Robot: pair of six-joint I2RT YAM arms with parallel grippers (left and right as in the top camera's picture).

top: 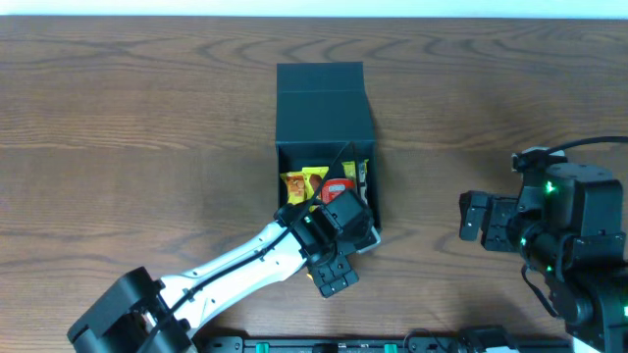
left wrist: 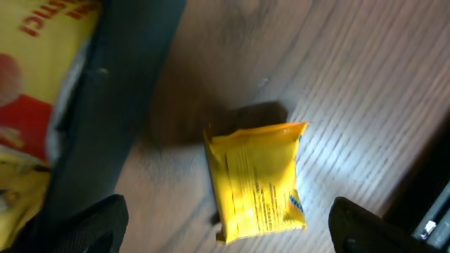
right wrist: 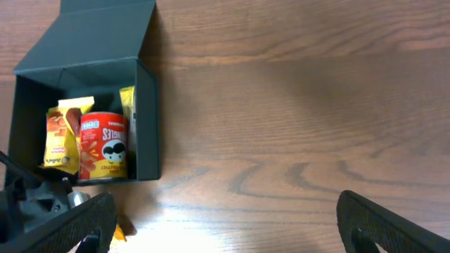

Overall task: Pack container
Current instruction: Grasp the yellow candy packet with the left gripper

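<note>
The dark teal-green container (top: 324,108) stands open at the table's middle, its flap lid lying back. Inside are yellow-orange snack packets (top: 299,184) and a red can (top: 339,186); the right wrist view shows them too, with the can (right wrist: 103,149) and the box wall (right wrist: 146,119). My left gripper (top: 334,270) is open just in front of the box. A loose yellow packet (left wrist: 260,179) lies flat on the wood between its fingers (left wrist: 225,228), untouched. My right gripper (top: 473,218) is open and empty, far right of the box, over bare wood (right wrist: 225,225).
The table's front edge with a dark rail (top: 373,343) runs close in front of my left gripper. The box's front wall (left wrist: 105,105) stands just behind the loose packet.
</note>
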